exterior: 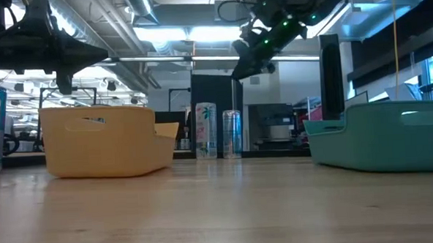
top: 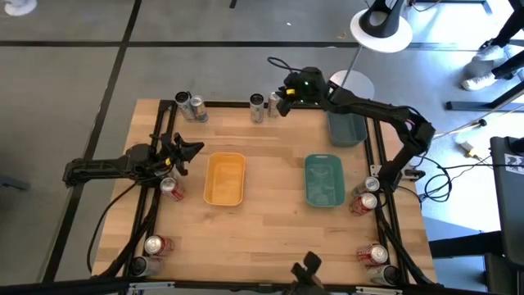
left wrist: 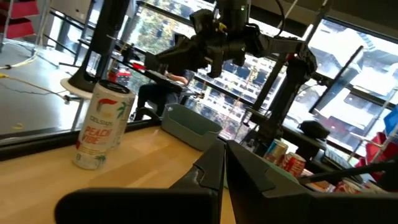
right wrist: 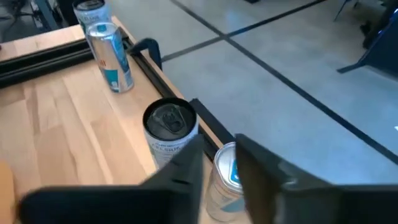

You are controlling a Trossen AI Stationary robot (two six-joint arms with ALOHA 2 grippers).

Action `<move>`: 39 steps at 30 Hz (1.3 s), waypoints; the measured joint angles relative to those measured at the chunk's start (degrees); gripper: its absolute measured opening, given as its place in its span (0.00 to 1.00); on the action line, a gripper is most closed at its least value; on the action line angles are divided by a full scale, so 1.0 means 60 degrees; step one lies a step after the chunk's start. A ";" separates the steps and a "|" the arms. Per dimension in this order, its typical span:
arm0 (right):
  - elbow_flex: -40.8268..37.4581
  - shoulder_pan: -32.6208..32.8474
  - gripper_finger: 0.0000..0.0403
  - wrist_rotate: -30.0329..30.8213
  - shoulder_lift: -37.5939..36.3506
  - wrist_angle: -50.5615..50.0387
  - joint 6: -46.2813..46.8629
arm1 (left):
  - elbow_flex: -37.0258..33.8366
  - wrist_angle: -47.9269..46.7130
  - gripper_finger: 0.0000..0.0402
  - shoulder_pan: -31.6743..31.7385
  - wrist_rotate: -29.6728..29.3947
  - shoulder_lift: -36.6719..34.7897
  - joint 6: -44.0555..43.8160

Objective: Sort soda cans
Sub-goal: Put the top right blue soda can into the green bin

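A: Where are the soda cans?

B: Scattered round the table's edges. Two stand at the far edge: a white can (top: 258,106) and a second can (top: 273,104) just beside it. The right gripper (top: 285,97) hangs above that pair, its fingers apart with the second can's top showing in the gap between them.

A: And the others?

B: Two more cans (top: 191,106) sit in the far left corner. A red can (top: 171,188) lies by the left edge, a cluster of red cans (top: 365,197) by the right edge, and more in both near corners.

A: The left gripper?

B: The left gripper (top: 187,152) hovers near the left edge beside the yellow tray (top: 225,179), holding nothing, its fingers nearly together.

A: Other trays?

B: A teal tray (top: 324,180) sits right of the yellow one; a dark tray (top: 346,127) lies under the right arm.
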 joint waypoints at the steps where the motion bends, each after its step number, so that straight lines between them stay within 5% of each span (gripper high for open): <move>1: 0.0143 -0.0007 0.32 -0.0030 0.0124 -0.0003 -0.0010 | 0.0000 0.0003 0.03 0.0000 0.0000 0.0000 0.0003; 8: 0.1516 -0.0398 0.71 -0.0599 0.1144 -0.0893 0.0059 | 0.0000 0.0104 0.03 0.0000 -0.0063 0.0000 0.0064; 14: 0.1735 -0.0554 0.89 -0.0545 0.1597 -0.1006 0.0022 | 0.0000 0.0039 0.03 0.0000 -0.0120 0.0000 -0.0080; 39: 0.1648 -0.0847 0.93 -0.0678 0.2993 0.0023 0.0347 | 0.0000 -0.0011 0.03 0.0000 -0.0131 0.0000 0.0041</move>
